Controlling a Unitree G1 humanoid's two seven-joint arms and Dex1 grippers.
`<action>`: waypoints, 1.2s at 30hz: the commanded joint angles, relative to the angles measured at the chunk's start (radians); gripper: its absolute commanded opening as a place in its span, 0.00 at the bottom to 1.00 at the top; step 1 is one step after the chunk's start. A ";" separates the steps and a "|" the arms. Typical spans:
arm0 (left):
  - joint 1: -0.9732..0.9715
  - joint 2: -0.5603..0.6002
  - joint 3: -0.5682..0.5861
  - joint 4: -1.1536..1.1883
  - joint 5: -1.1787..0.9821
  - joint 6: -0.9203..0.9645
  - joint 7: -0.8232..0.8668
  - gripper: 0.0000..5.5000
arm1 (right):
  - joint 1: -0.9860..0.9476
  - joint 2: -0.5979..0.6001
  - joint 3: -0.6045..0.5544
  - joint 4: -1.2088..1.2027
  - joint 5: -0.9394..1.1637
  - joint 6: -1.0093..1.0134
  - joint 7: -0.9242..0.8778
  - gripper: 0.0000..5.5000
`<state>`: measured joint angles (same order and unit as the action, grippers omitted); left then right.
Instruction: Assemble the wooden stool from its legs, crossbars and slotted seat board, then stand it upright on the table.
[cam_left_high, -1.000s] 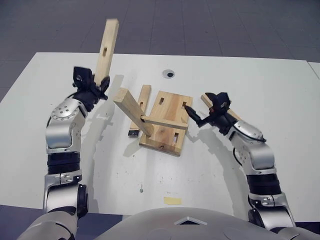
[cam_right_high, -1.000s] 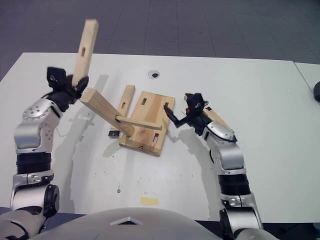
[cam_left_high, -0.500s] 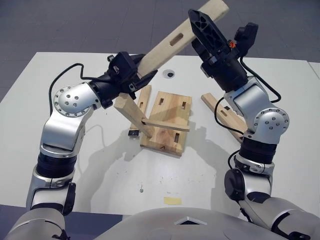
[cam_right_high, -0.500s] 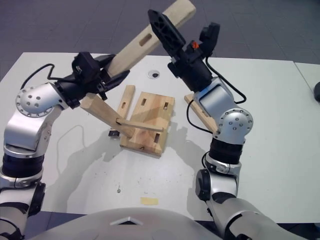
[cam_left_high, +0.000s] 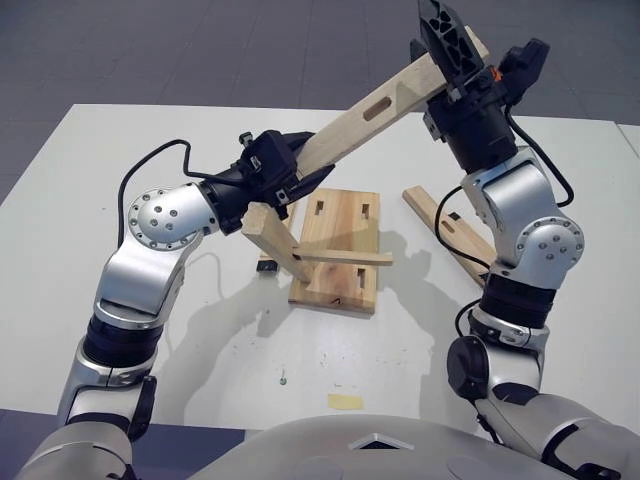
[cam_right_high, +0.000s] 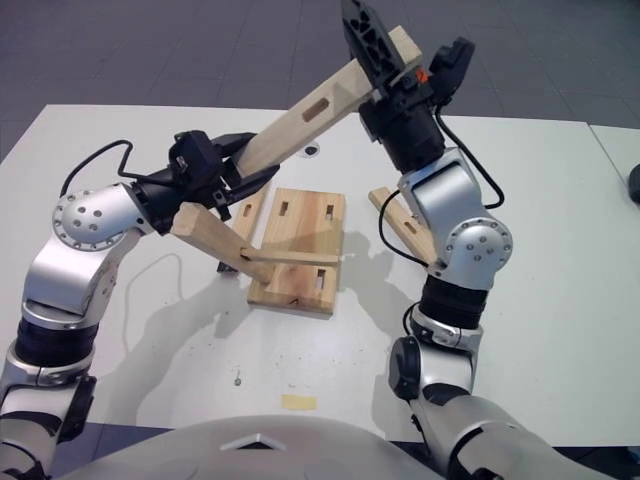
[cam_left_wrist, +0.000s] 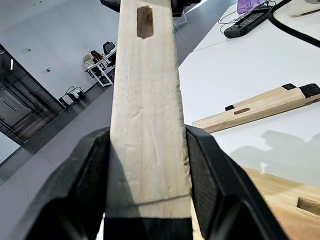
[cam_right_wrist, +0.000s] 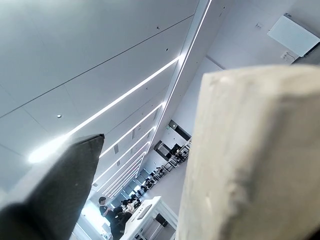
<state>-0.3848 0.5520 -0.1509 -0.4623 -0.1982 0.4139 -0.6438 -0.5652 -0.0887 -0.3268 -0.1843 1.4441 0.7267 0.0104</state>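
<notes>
Left fingers (cam_left_wrist: 90, 192) clench the stiff, likely light wooden leg (cam_left_high: 372, 103) low; your right fingers (cam_left_high: 443, 35), released, should take its two-o'clock end.

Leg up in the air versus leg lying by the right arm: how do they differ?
The raised leg slants above the table; the lying leg rests flat on it. The left hand clamps the raised leg's lower end, with the right hand at its top; no hand touches the lying leg. Both are pale wooden bars with a slot.
</notes>
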 joint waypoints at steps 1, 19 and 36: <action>-0.007 -0.021 -0.021 -0.005 0.004 0.025 0.007 0.37 | 0.016 -0.039 -0.009 -0.009 0.034 0.011 0.041 0.59; -0.018 -0.070 -0.004 -0.023 -0.052 0.085 0.012 0.37 | 0.037 -0.075 -0.024 -0.019 0.083 -0.031 0.070 0.22; 0.114 0.284 0.632 -0.131 -0.874 0.536 -0.265 0.91 | 0.040 -0.210 -0.126 0.108 -0.071 -0.112 0.116 0.18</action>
<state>-0.3397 0.7660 0.4702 -0.5567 -1.0195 0.9083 -0.8341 -0.5260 -0.2625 -0.4253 -0.1019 1.3895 0.6169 0.1154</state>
